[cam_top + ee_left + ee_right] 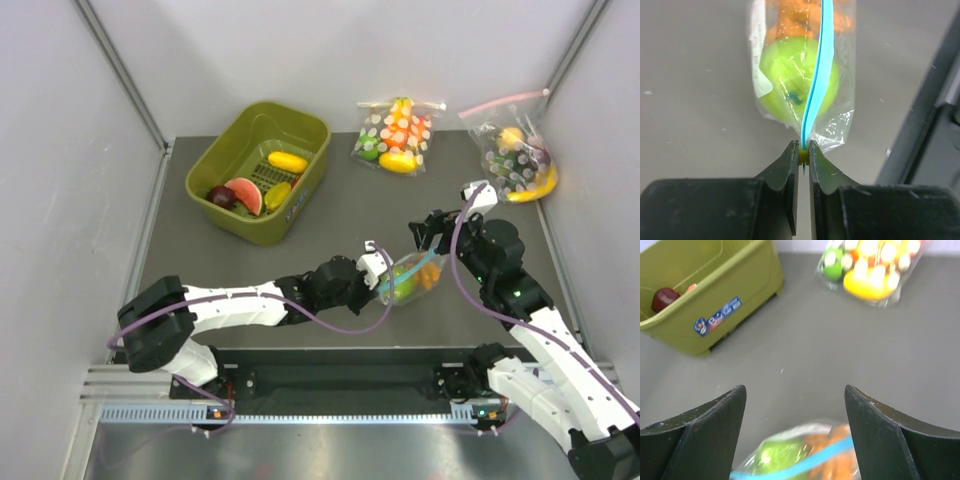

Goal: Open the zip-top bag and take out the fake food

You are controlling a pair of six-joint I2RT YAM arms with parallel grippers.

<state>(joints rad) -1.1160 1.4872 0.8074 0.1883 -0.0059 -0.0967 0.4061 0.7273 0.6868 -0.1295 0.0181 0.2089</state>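
Observation:
The zip-top bag, clear with a light-blue zip strip, hangs from my left gripper. That gripper is shut on the strip's near end, where a small yellow piece shows between the jaws. Inside the bag sit the fake food pieces: a round green fruit and orange pieces beyond it. My right gripper stands open just above the bag's far side, touching nothing. Its view shows the bag blurred at the bottom between the fingers.
An olive-green bin with toy pieces stands at the back left. Two dotted bags with pink strips lie at the back: one in the middle, one at the right wall. Grey walls close both sides.

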